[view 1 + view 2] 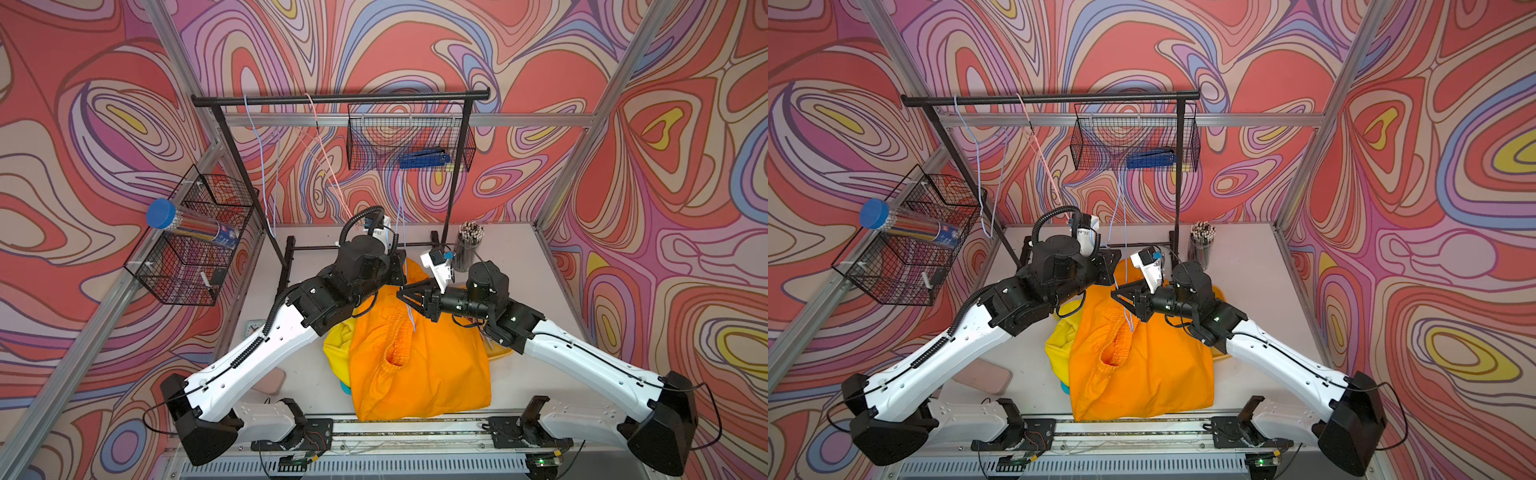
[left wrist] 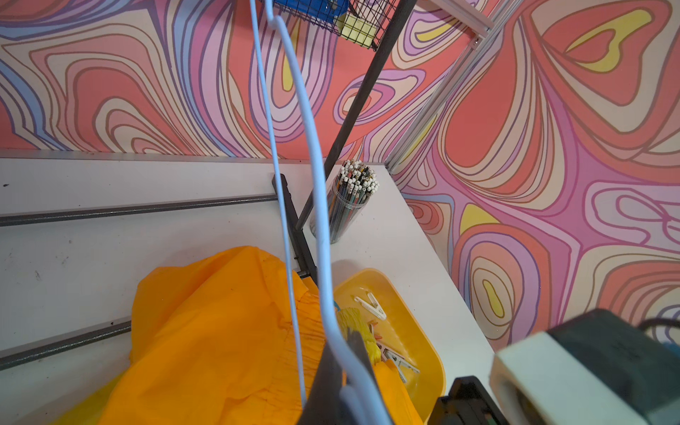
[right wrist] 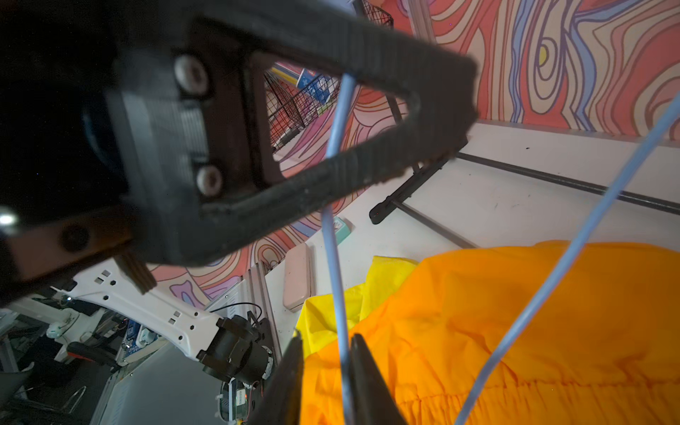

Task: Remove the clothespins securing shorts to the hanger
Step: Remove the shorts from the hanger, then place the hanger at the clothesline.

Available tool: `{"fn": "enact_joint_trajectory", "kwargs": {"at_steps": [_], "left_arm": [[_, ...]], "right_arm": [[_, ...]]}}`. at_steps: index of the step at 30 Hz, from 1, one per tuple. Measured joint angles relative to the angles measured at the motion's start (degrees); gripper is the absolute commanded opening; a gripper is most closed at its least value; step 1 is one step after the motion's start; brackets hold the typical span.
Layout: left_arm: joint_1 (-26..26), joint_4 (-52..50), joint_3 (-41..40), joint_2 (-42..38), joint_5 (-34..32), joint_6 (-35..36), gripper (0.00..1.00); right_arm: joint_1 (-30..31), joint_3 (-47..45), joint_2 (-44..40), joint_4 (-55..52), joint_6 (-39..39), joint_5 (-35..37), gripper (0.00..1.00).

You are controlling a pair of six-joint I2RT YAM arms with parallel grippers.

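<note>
My left pincer [image 3: 441, 140] is pressed together beside the pale blue hanger [image 3: 335, 294]; my right pincer [image 3: 326, 336] straddles its wire — pinching or not, I cannot tell. Orange shorts [image 1: 419, 365] lie heaped on the table [image 1: 519, 266] — clothespins [image 2: 371, 305] in the yellow tray [image 2: 423, 331].

Scanning for anything legible, and there's very little. The clear tube [image 1: 195, 226] with the blue cap lies in the side wire basket [image 1: 174, 286] in both top views. It carries a printed label [image 1: 227, 237] with a red patch and a round blue mark, but the lettering is too small to make out. The right wrist view catches some blue packaging [image 3: 317, 90] behind black mesh, with white print on it, blurred, and no word comes clear. So that's printed marks in two spots and not one letter, brand or number readable
</note>
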Motion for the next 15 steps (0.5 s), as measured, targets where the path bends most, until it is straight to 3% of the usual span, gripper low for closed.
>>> {"fn": "enact_joint_trajectory", "kwargs": {"at_steps": [1, 4, 15], "left_arm": [[0.00, -0.02, -0.17, -0.17, 0.20, 0.00, 0.00], [0.44, -0.04, -0.68, -0.59, 0.55, 0.00, 0.03], [0.68, -1.97, -2.23, -6.40, 2.14, 0.55, 0.68]], "right_arm": [[-0.04, 0.07, 0.44, 0.22, 0.26, -0.13, 0.00], [0.09, 0.70, 1.66, 0.85, 0.52, -1.16, 0.00], [0.35, 8.13, 6.05, 2.29, 2.16, -3.19, 0.00]]}}
